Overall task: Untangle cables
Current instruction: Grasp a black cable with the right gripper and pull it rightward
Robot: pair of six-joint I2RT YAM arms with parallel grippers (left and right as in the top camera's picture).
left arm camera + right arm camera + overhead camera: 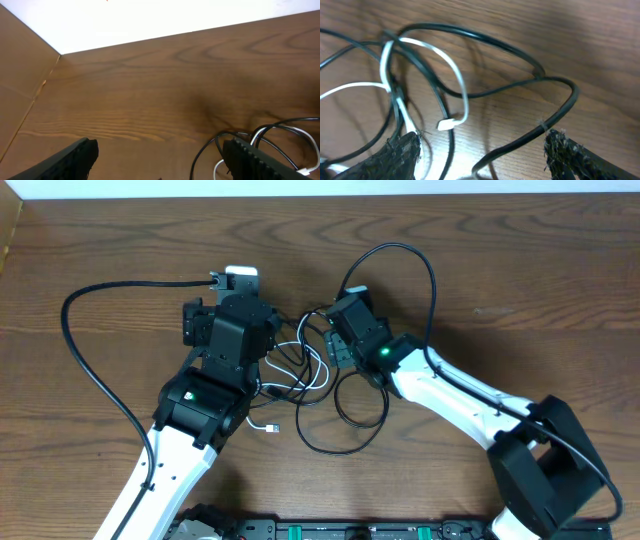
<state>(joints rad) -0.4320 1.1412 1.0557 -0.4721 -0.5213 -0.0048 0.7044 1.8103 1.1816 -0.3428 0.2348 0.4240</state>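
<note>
The cables lie tangled on the wooden table between my two arms: a white cable (312, 372) with a small plug (270, 427), and thin black cables (345, 442) looping round it. My right gripper (480, 150) hovers low over the tangle, open. A black cable (520, 86) runs up between its fingertips (560, 147), held by neither. A white cable (456, 75) loops just ahead, its plug end (447, 123) on the wood. My left gripper (160, 157) is open over bare wood with nothing between its fingers. The cables (280, 130) sit beside its right finger (250, 157).
Thick black arm wires curve over the table: one sweeps left from my left arm (80, 350), another arcs above my right arm (425, 270). The table's far edge (165, 36) meets a white wall. A side edge (35, 97) lies at the left.
</note>
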